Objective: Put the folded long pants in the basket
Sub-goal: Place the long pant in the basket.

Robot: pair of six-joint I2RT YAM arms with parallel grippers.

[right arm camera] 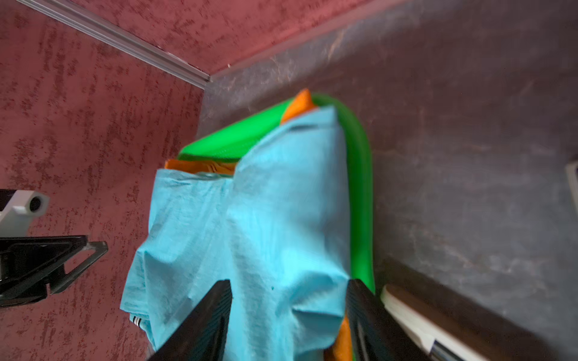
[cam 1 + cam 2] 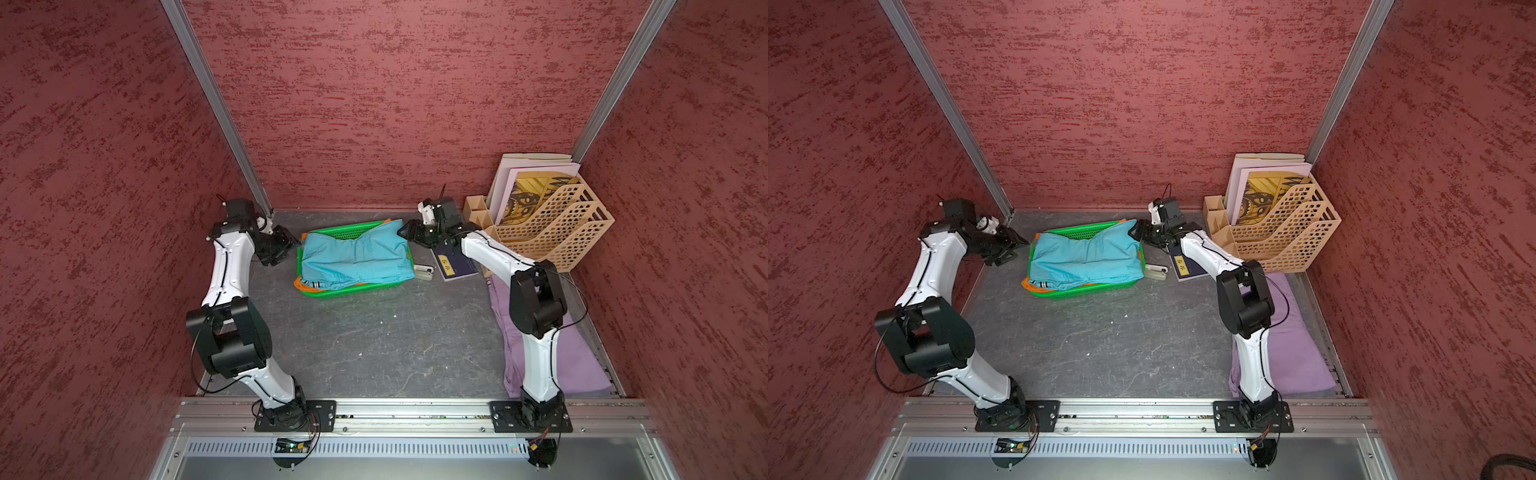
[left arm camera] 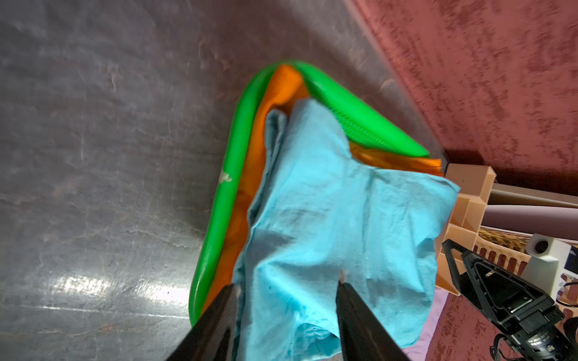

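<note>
The green basket (image 2: 353,291) (image 2: 1084,293) stands at the back of the table. In it lie orange folded pants (image 2: 304,285) (image 3: 278,90) (image 1: 301,106), with teal folded pants (image 2: 357,259) (image 2: 1088,259) (image 3: 337,212) (image 1: 266,203) rumpled on top. My left gripper (image 2: 291,245) (image 2: 1017,241) (image 3: 287,283) is open at the basket's left end. At the right end my right gripper (image 2: 405,232) (image 2: 1136,230) (image 1: 288,282) is open too. The teal cloth shows between each pair of fingers, and neither pair pinches it. Lilac folded pants (image 2: 577,365) (image 2: 1296,353) lie at the right edge, partly under the right arm.
A beige lattice file rack (image 2: 557,237) with papers and a small wooden organiser (image 2: 478,208) fill the back right corner. A dark booklet (image 2: 451,266) and a white stapler (image 2: 424,270) lie just right of the basket. Red walls close in on three sides.
</note>
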